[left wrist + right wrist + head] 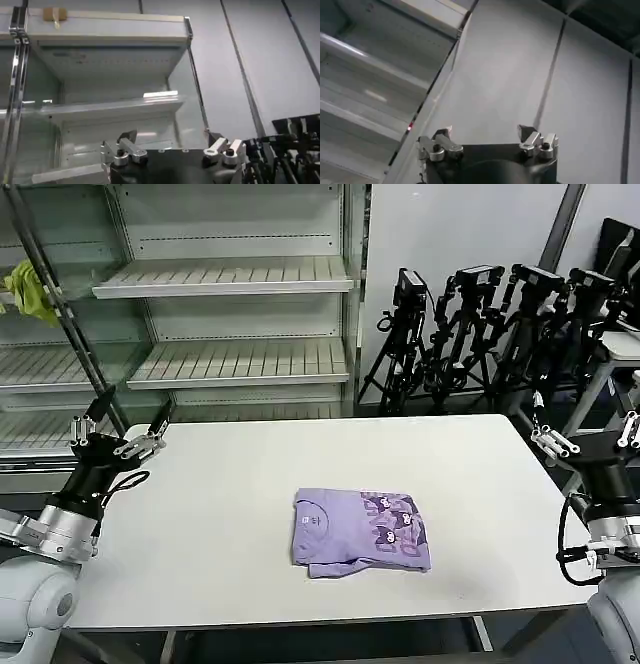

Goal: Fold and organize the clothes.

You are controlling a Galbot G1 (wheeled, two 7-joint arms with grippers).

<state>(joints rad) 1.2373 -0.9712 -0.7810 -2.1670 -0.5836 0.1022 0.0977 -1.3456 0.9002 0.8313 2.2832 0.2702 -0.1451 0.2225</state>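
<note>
1. While the T-shirt [360, 531] is lying folded in a compact rectangle near the middle of the table [220, 524], print side up, both arms are sitting well apart from it, so the fold looks close to finished and any trouble would come from a further touch.
2. The left pincer [118, 431] is hovering at the table's left far corner with its fingers spread and nothing between them; in the left wrist view it is pointing up toward the shelves [100, 107], not at the cloth.
3. The right pincer [590, 439] is hanging off the table's right edge, also spread and empty, and it is facing the wall in its own wrist view.
4. The lower edge of the T-shirt is showing a loose underlayer sticking out near the front left corner; a pincer dragging across it would probably be pulling that layer out and opening the fold.
5. A grip taking only the top layer would likely be lifting it alone and letting the rest unfold.
6. The right arm is working close to the tripods [470, 334] behind it, so a wide swing could be risking a knock.
</note>
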